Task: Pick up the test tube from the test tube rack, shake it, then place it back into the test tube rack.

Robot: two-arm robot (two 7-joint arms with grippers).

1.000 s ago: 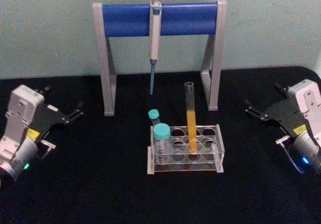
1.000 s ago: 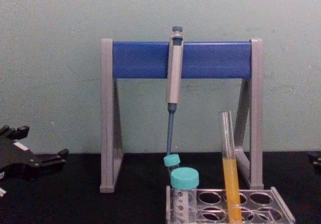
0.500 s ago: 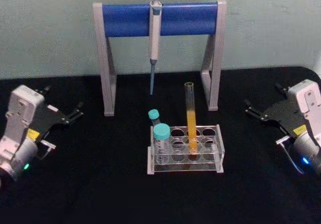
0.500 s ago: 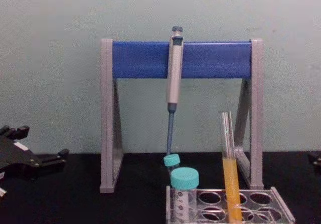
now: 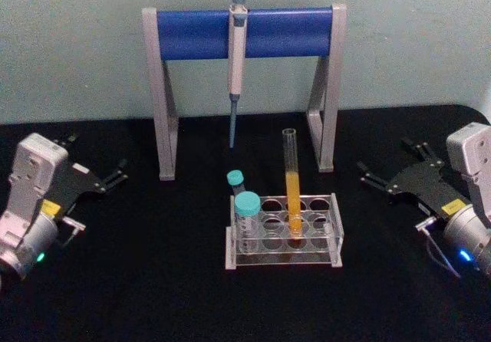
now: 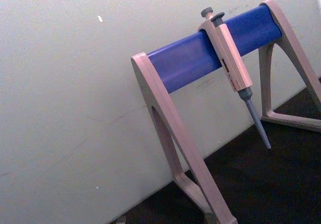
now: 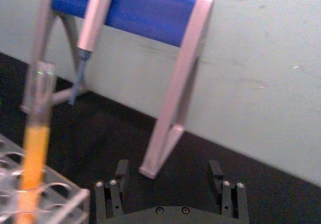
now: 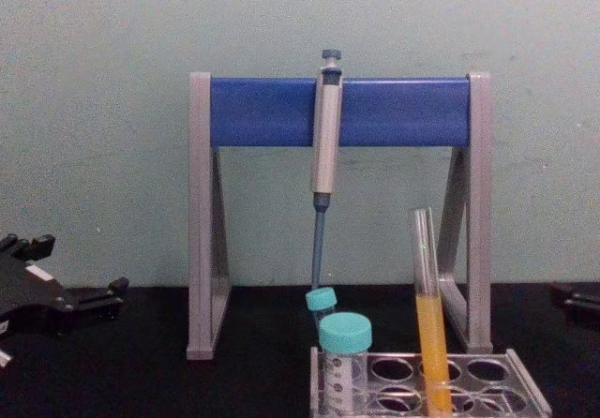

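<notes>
Now, with jaws spread on left gripper point(image 5: 97, 156) and right gripper point(image 5: 387, 162), both apart from the test tube rack point(image 5: 284, 260), take the test tube point(image 5: 291, 179), upright in a middle hole, gently by bare upper glass: probably light, slippery, fragile.

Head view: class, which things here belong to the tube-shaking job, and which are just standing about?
Job: test tube, standing in the test tube rack; right gripper, jaws open, right of the rack.
Standing about: pipette on its pipette stand; two teal-capped vials at the rack's left end; left gripper, parked far left.
</notes>
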